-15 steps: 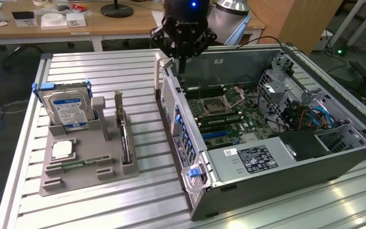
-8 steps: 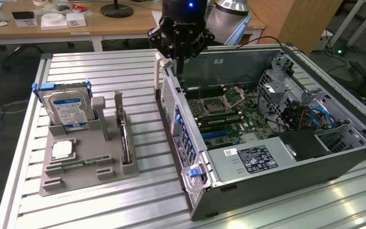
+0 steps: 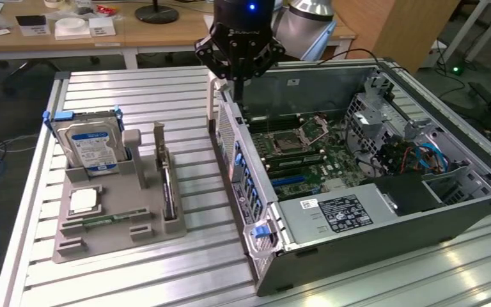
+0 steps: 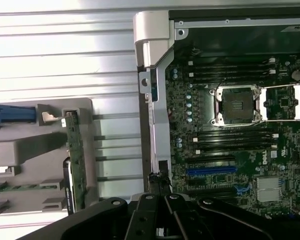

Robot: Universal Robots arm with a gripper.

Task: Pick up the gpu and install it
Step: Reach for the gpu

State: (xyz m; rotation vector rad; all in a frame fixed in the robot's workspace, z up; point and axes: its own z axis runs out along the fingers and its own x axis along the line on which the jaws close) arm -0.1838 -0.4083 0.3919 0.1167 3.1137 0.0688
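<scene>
While my jaws are clenched on nothing, my gripper hangs over the rear wall of the computer case. It is well apart from the graphics card, which stands on edge in the grey rack beside the case. To fetch the card cleanly, I judge I should spread wide, line up with its thin top edge, and pinch mid-length, clear of the bracket end.

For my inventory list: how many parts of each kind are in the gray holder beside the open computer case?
hard drive: 1
gpu: 1
memory stick: 1
silver square chip: 1
Total: 4
</scene>
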